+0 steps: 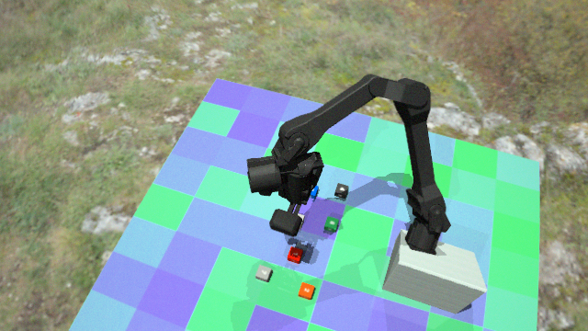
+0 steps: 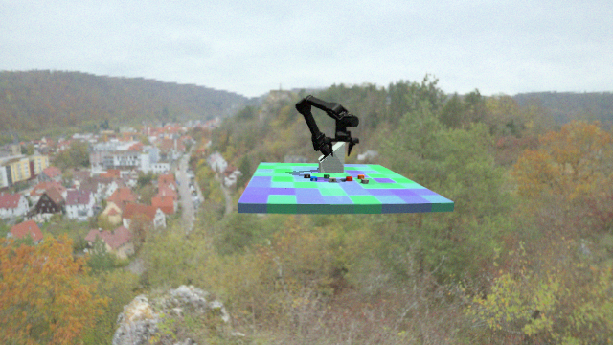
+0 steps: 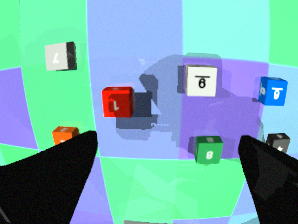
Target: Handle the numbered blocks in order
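Observation:
My gripper (image 1: pixel 296 211) (image 2: pixel 341 152) (image 3: pixel 169 141) is open and empty, above the table between the red and green blocks. The red block (image 1: pixel 295 255) (image 2: pixel 349 178) (image 3: pixel 117 102) shows 1. The orange block (image 1: pixel 306 291) (image 3: pixel 65 135) is partly hidden by a finger; its digit looks like 2. The black block (image 1: pixel 341 190) (image 3: pixel 278 141) looks like 4, partly covered. The blue block (image 1: pixel 314 191) (image 3: pixel 273 92) shows an upside-down underlined 6. The grey block (image 1: pixel 264 273) (image 3: pixel 56 56) shows 7, the green block (image 1: pixel 331 224) (image 3: pixel 208 150) 8. The white block (image 3: pixel 201 81) shows an upside-down underlined 9.
The blocks stand apart on the chequered table (image 1: pixel 170 294) (image 2: pixel 268 208). The pale arm base (image 1: pixel 432 276) (image 2: pixel 330 166) stands on the table, to the right in the top view. The gripper's shadow falls beside the red block.

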Controlling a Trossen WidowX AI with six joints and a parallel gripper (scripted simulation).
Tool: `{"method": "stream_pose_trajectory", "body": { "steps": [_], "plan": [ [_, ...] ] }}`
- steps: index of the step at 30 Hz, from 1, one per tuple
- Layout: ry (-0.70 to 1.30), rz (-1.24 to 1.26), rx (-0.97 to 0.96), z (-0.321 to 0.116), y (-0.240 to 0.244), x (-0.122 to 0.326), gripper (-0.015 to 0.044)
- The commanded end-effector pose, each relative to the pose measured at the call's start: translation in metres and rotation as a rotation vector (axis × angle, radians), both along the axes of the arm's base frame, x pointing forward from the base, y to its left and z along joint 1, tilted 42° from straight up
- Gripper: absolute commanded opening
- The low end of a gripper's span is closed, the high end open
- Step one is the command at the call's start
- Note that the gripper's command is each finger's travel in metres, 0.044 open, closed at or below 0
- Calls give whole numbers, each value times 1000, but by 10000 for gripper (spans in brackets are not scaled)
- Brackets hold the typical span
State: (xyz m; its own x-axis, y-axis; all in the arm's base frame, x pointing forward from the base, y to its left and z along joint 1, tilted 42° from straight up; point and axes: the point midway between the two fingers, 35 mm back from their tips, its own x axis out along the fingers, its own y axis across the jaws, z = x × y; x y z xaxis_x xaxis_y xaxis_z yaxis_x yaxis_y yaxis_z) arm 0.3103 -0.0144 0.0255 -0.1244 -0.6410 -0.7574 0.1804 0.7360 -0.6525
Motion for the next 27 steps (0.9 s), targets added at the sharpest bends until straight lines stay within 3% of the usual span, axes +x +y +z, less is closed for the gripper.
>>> {"method": "stream_pose_trajectory", "body": {
  "steps": [1, 22, 27],
  "plan": [
    [27, 8, -1, -30, 33, -11, 400],
    [30, 9, 0, -37, 40, -14, 400],
    [30, 9, 8, -87, 108, -38, 400]
  ]
}}
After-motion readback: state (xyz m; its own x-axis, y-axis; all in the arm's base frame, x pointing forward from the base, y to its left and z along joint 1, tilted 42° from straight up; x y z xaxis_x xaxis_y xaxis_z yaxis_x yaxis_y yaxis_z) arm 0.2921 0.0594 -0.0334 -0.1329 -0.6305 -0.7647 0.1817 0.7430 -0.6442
